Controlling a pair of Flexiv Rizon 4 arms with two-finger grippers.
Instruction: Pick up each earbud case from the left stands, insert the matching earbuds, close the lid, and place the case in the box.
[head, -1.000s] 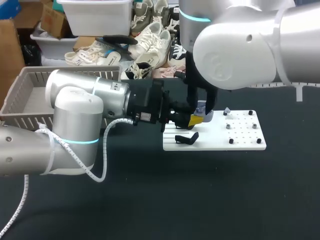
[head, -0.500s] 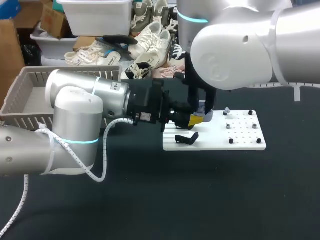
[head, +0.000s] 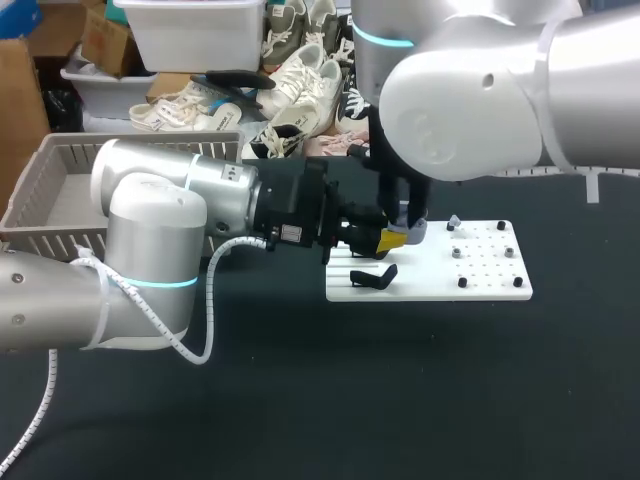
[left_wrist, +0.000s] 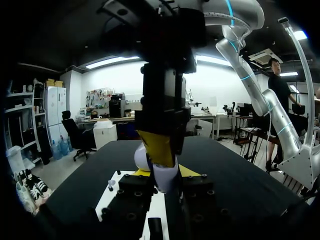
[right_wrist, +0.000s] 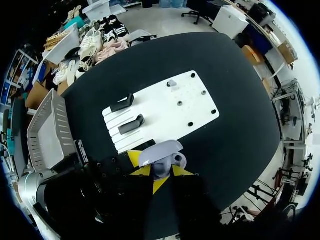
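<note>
Left gripper (head: 388, 240) clamps an open pale lavender plastic earbud case (right_wrist: 161, 150) above white perforated board (head: 490, 285). Right gripper (left_wrist: 157, 150) sits atop it; can't tell its grip.

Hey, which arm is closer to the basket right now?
Left. The left arm runs right beside the basket, with the left gripper holding the case over the board. The right arm comes in from the other side, well away.

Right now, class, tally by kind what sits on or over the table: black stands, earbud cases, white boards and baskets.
black stands: 3
earbud case: 1
white board: 1
basket: 1
Total: 6
</note>
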